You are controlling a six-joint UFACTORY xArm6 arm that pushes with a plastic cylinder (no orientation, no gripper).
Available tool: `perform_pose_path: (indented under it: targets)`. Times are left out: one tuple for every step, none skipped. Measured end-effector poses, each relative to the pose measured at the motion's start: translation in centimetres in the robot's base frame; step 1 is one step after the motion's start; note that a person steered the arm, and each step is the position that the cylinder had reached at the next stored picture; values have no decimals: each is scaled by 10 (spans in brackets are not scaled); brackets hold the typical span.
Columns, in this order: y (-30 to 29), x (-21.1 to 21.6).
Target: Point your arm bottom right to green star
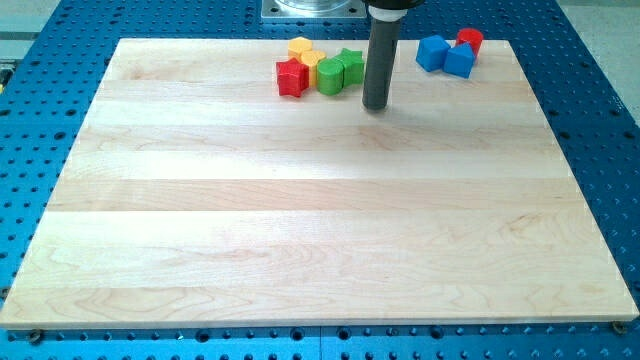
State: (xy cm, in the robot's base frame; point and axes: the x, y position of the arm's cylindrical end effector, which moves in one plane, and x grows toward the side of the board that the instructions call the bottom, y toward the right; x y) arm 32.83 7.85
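**Tip closes on green star at the board's top edge**

Your tip (376,106) stands on the wooden board (320,230), just right of and slightly below the green star (351,65), near it but apparently not touching. There is no claw to report: the arm ends in a plain dark rod with nothing to open or shut. The spot you want looks almost reached. Judge the remaining move as a small one, and keep it slow, since any drift to the view's left would nudge the star into its neighbours.

The star sits in a tight cluster with a rounded green block (331,76), a red star (292,77) and yellow blocks (304,51). Well apart, at the view's right, lie two blue blocks (446,55) and a red cylinder (469,40). The blocks look smooth and matte; the board is pale, grained wood on a blue perforated table (60,30).
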Motion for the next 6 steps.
perform_pose_path:
  targets:
    - [-1,0]
    - [-5,0]
    - [-5,0]
    - [-5,-3]
    - [-4,-21]
    - [-4,-26]
